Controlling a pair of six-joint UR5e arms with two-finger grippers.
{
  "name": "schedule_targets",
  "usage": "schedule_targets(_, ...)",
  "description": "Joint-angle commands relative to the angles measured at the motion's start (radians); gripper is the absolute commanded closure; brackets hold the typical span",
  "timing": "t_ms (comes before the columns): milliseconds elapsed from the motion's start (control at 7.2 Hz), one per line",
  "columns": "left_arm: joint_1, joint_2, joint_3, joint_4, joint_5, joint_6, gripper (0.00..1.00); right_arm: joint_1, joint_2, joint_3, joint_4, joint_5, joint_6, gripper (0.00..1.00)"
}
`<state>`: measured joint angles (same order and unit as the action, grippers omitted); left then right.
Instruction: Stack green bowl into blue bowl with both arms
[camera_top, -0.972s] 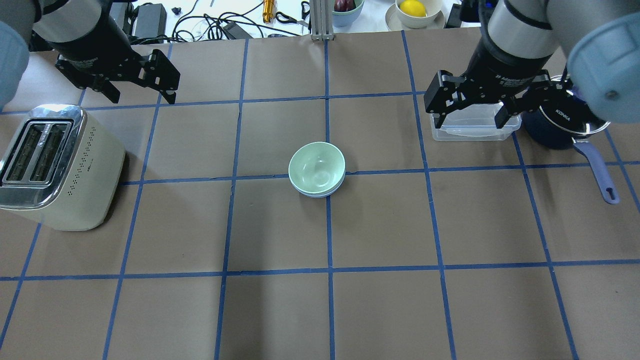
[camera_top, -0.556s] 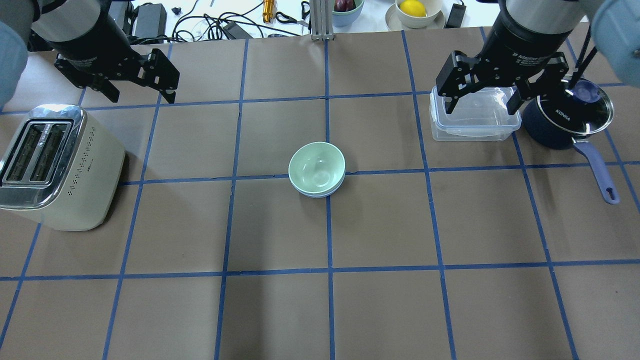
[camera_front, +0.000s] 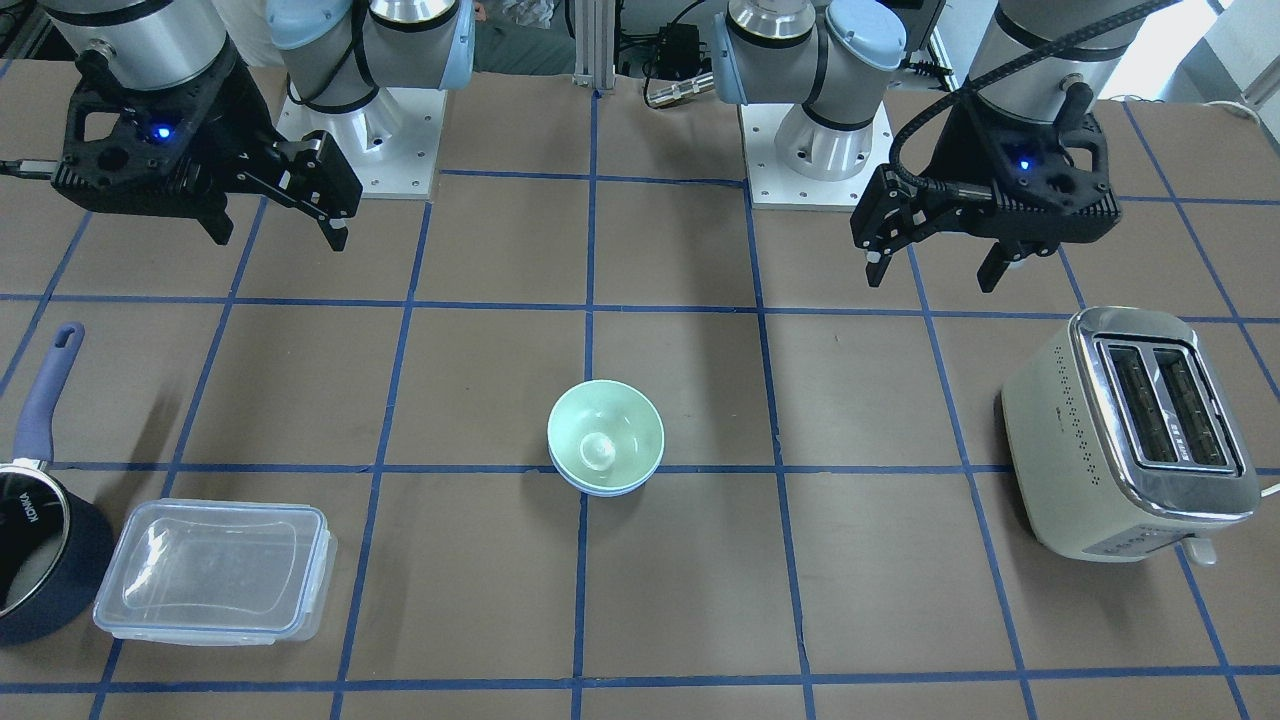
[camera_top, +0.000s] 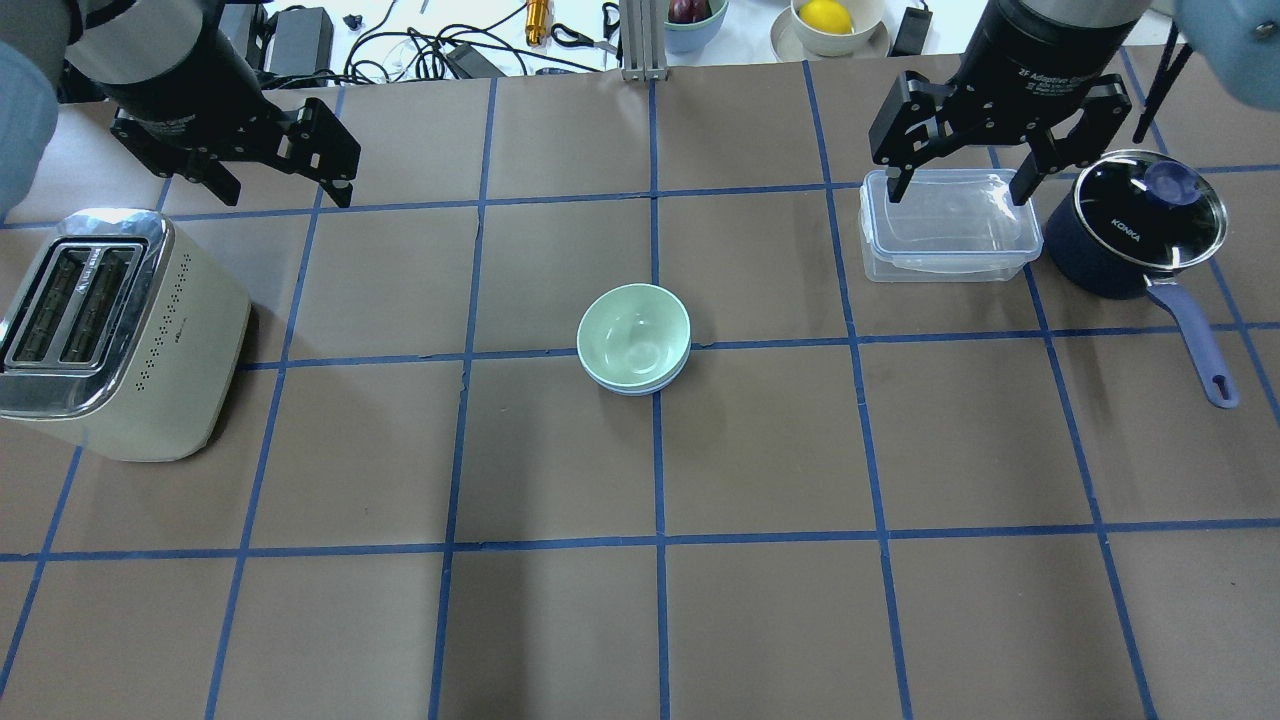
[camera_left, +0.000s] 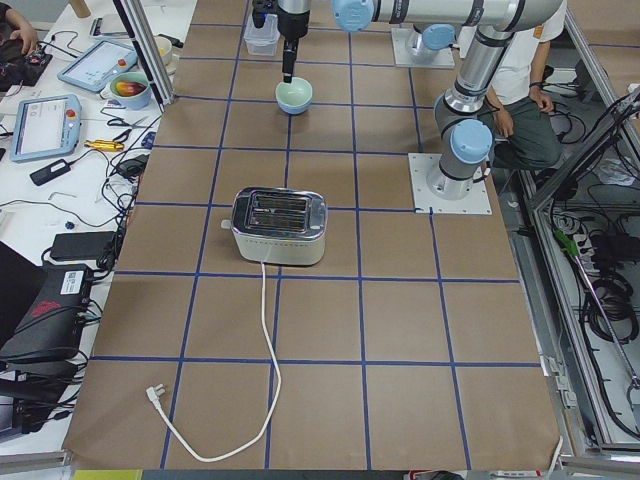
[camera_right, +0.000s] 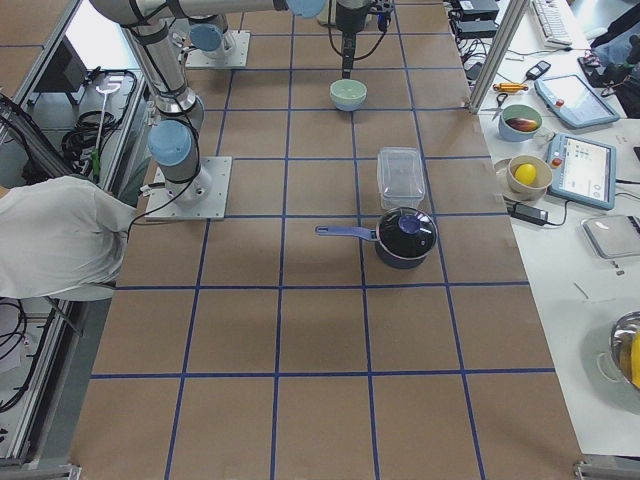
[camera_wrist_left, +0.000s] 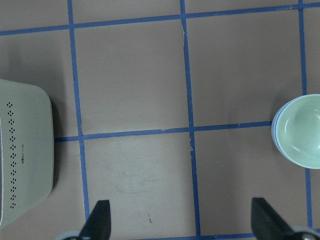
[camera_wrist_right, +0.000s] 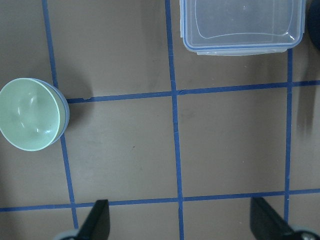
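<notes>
On the left gripper (camera_top: 288, 195) the black, blunt fingers (camera_wrist_left: 100, 220) are spread wide, w/ nothing held or touched. The same is seen on the right gripper (camera_top: 960, 195): fingers (camera_wrist_right: 97, 220) fully splayed, empty. The green bowl (camera_top: 634, 335), round, smooth, matte pale mint, is nested inside the blue bowl (camera_top: 640, 389), of which only a thin powder-blue rim is shown beneath. Both grippers are raised well apart from the green bowl, one to each side. A boxy cream toaster (camera_top: 120, 335) w/ chrome top is set well to the robot's left of the green bowl. A clear rectangular plastic container (camera_top: 950, 240) w/ rounded corners is set well to its right, and a navy saucepan (camera_top: 1110, 260) w/ glass lid sits beyond that. The table (camera_top: 760, 450) is covered in brown paper w/ a blue tape grid.
</notes>
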<state>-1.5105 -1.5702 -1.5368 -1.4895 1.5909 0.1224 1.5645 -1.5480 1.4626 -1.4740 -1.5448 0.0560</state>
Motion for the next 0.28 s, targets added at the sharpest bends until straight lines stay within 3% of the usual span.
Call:
schedule_targets(0,0.0,-0.001,0.0,0.0,0.0,-0.001,0.0,0.0,-0.003,0.002,0.006,-0.001,-0.013,0.0)
schedule_targets(139,0.0,-0.001,0.0,0.0,0.0,-0.001,0.0,0.0,-0.003,0.002,0.006,0.0,-0.012,0.0)
